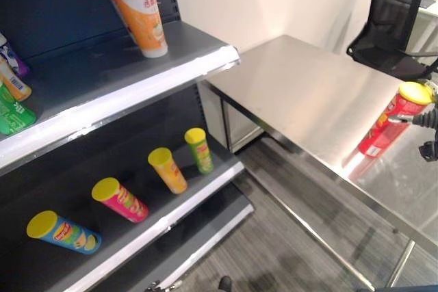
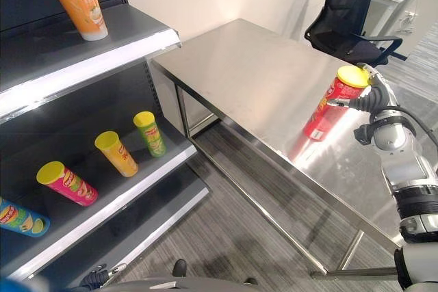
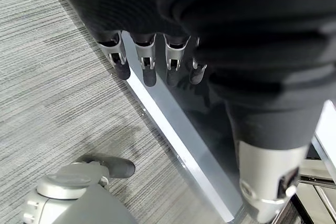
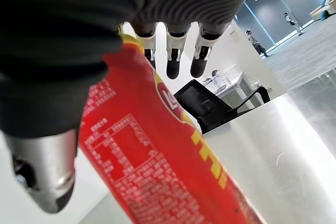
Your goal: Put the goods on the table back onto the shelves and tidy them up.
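A red chip can with a yellow lid [image 2: 332, 104] stands on the steel table [image 1: 308, 94] near its right end. My right hand [image 2: 373, 97] is level with the can's upper part, one fingertip touching its side. In the right wrist view the can [image 4: 157, 166] lies between the straight fingers [image 4: 176, 64] and the thumb [image 4: 42, 182], so the hand is open around it. My left hand [image 3: 149, 64] hangs open over the grey floor beside the shelf's bottom edge, holding nothing.
The shelf unit's lower board [image 1: 198, 193] carries blue [image 1: 65, 232], pink [image 1: 122, 200], yellow [image 1: 168, 169] and green [image 1: 200, 150] chip cans. An orange cup [image 1: 140, 11] stands on the upper board, bottles [image 1: 14, 111] at its left. A black office chair [image 1: 390, 32] is behind the table.
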{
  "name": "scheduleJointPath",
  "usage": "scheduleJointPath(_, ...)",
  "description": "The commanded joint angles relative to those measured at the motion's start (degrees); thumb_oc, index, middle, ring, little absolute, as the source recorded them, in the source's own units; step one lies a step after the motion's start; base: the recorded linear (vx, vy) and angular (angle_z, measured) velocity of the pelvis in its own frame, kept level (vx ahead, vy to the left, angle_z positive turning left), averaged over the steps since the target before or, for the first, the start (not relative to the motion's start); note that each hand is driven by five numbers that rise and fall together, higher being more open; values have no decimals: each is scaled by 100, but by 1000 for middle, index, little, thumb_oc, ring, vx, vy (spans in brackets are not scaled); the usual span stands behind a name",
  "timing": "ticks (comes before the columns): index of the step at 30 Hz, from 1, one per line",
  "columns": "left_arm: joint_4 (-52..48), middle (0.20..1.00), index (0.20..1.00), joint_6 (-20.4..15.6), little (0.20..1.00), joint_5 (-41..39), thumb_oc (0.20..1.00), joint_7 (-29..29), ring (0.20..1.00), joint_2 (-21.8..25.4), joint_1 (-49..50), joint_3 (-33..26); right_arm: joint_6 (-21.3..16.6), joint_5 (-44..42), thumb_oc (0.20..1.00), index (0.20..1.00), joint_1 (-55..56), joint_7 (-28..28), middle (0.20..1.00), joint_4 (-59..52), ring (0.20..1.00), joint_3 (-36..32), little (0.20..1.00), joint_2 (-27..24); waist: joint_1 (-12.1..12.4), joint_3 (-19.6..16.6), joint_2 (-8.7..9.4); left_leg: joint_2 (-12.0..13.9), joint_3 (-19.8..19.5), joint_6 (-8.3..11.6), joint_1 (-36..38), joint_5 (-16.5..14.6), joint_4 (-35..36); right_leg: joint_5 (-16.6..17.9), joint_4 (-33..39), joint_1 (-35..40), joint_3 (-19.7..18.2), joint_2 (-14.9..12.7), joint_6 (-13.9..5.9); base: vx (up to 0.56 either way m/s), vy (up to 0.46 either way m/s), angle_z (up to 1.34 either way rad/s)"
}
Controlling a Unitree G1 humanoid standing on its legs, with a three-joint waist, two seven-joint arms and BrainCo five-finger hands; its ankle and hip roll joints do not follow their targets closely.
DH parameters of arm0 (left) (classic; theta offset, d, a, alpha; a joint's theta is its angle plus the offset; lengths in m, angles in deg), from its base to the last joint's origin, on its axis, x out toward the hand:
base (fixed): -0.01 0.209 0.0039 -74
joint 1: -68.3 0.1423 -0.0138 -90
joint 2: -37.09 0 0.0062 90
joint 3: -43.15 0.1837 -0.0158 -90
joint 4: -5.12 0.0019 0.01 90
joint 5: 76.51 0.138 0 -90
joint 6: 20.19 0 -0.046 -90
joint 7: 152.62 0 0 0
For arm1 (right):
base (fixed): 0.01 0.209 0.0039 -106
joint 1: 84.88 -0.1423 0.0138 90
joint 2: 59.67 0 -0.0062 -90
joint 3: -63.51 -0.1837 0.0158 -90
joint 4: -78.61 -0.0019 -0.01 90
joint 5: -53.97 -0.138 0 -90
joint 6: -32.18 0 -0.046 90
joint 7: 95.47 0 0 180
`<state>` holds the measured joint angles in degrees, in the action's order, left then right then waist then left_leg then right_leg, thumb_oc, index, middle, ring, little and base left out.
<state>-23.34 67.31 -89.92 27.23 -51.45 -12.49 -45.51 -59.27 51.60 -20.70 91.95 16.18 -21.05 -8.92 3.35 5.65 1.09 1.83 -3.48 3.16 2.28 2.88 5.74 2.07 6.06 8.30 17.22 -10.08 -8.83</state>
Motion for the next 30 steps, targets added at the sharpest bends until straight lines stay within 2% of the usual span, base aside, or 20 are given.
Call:
scheduleJointPath(1, 161, 1000, 1000, -86, 1000, -144, 1000, 124, 1000, 267, -339, 251, -82, 16, 1000, 1000, -757, 234, 1000, 182, 1000, 233, 1000, -70, 266, -40, 62, 334, 316, 359, 200, -500, -74, -397, -106, 174, 22, -175, -194, 0, 0, 0)
scheduleJointPath(21, 147, 1000, 1000, -68, 1000, -175, 1000, 136, 1000, 290, -328, 286, -21, -19, 1000, 1000, -1041, 214, 1000, 502, 1000, 507, 1000, 52, 311, -52, 66, 303, 288, 337, 214, -518, -74, -395, -106, 191, 32, -181, -191, 0, 0, 0)
scheduleJointPath(22, 139, 1000, 1000, -67, 1000, -164, 1000, 138, 1000, 291, -328, 295, -8, -2, 485, 485, -1063, 188, 485, 549, 485, 554, 485, 43, 316, -51, 66, 305, 292, 340, 211, -515, -74, -396, -106, 195, 46, -183, -191, 0, 0, 0)
scheduleJointPath(23, 140, 1000, 1000, -66, 1000, -161, 1000, 131, 1000, 290, -319, 296, 2, -19, 200, 200, -1057, 156, 200, 583, 200, 573, 200, 50, 311, -49, 66, 308, 290, 340, 211, -514, -74, -395, -106, 197, 51, -185, -191, 0, 0, 0)
scheduleJointPath(30, 160, 1000, 1000, -59, 1000, -173, 1000, 136, 1000, 295, -341, 289, -7, -20, 200, 200, -1010, 145, 200, 532, 200, 559, 200, 12, 295, -38, 68, 313, 283, 350, 216, -517, -74, -397, -106, 201, 59, -181, -191, 0, 0, 0)
